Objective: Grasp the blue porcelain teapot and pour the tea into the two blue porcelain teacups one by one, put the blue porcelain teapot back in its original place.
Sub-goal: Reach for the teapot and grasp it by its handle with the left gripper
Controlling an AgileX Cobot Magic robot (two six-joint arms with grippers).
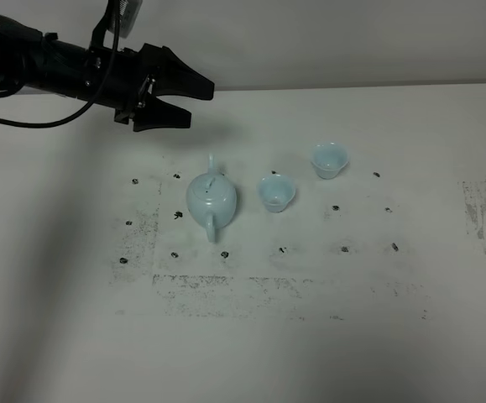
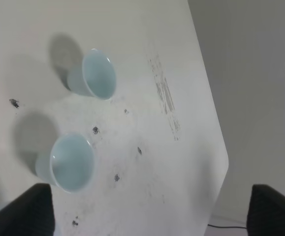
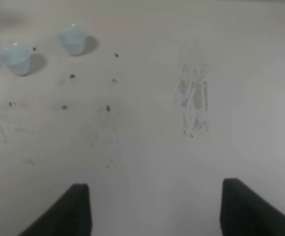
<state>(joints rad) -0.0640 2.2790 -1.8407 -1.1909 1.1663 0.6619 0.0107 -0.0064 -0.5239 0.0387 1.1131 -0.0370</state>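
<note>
Table (image 1: 75,336) white, scuffed, black dot marks (image 1: 178,216) scattered around crockery. Teapot (image 1: 212,201) upright near table middle, lid on, handle apparently toward near edge and spout away, though small in view. Near cup (image 1: 276,192) just right of teapot, not touching; far cup (image 1: 329,159) further back and right, apart. Both upright. Left gripper (image 1: 201,105) in air behind teapot, jaws apart, empty. Right gripper (image 3: 156,184) seen only in wrist view: jaws wide apart, empty, cups well ahead.

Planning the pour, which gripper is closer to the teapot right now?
Left. The left gripper hovers open just behind the teapot; the right gripper is farther off, off to the right on the near side of both cups.
</note>
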